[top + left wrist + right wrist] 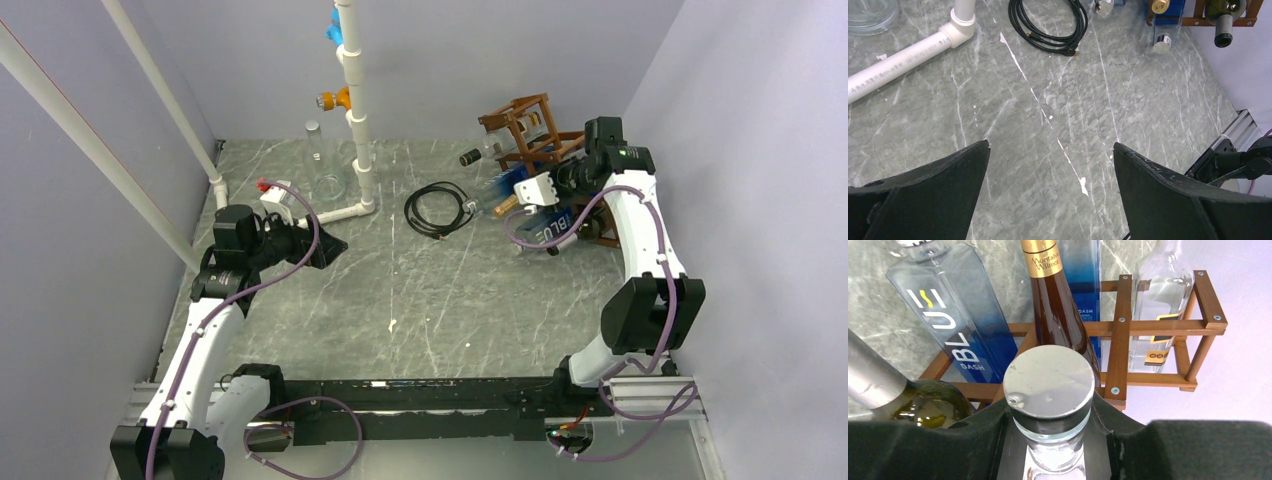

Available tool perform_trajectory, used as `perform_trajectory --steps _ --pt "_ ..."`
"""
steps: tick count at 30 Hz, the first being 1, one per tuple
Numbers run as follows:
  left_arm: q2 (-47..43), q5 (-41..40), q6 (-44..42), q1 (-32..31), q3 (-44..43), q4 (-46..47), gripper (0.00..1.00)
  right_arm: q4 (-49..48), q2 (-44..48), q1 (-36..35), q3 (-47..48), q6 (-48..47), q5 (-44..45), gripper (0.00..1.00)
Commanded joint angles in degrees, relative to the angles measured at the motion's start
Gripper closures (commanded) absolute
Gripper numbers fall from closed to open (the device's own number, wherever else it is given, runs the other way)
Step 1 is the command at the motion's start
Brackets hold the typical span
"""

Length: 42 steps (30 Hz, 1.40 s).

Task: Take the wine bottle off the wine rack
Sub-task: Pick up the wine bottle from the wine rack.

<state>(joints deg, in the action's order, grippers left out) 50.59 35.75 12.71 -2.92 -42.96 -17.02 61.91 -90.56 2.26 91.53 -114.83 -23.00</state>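
The right gripper [1050, 447] is pinched on the neck of the silver-capped clear bottle [1049, 385], whose body is hidden below the fingers, and with the wine rack [1120, 330] and amber bottle [1058, 315] just ahead, slick glass could slip or knock them.

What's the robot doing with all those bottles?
The robot's right tool is closed around the neck of a clear bottle with a silver cap, right by the wooden wine rack. A blue bottle and a brown wine bottle poke out of the rack. The left tool hangs open above the table, holding nothing. Whether the gripped bottle is out of the rack cannot be seen.
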Motion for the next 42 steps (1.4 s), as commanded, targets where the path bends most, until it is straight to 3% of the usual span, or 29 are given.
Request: perform_trajectory --steps 1,42 --pt "-0.57 0.56 -1.22 0.19 -0.81 1.55 0.0 -1.98 3.9 0.81 2.25 3.04 -0.64 1.0" --pt "-0.76 0.46 -1.2 0.19 -0.81 1.46 0.0 -4.96 5.05 2.22 8.96 9.97 -5.39 1.0"
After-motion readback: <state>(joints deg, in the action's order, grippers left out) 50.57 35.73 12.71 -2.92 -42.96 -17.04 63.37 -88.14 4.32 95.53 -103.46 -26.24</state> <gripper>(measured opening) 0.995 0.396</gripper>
